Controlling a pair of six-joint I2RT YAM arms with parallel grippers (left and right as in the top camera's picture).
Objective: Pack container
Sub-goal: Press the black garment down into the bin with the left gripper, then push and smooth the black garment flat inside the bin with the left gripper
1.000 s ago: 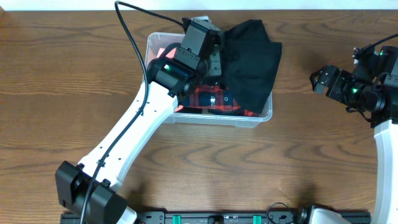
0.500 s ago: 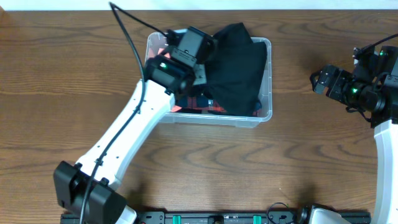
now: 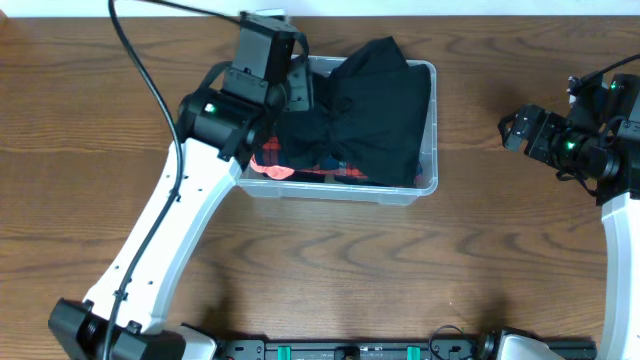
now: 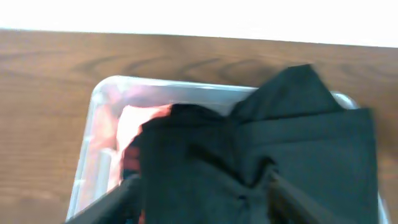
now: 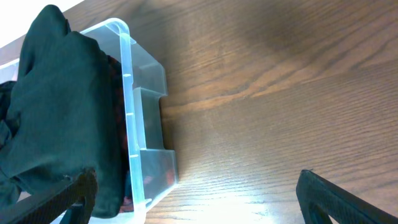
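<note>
The container (image 3: 432, 120) sits on the wooden table (image 3: 100, 120) toward 12 o'clock, close to the far edge. A black garment (image 3: 375, 105) fills most of it, mounded above the rim and poking over the 12 o'clock wall. Red plaid cloth (image 3: 268, 162) shows under it at the 8 o'clock corner. The left gripper (image 4: 205, 205) hangs over the container's 10 o'clock part, jaws spread wide across the black garment without pinching it. Its wrist hides that corner from above, and a black cable (image 3: 150, 70) loops off toward 10 o'clock. The right gripper (image 3: 510, 130) waits at 3 o'clock of the container, well apart, jaws wide over bare wood.
</note>
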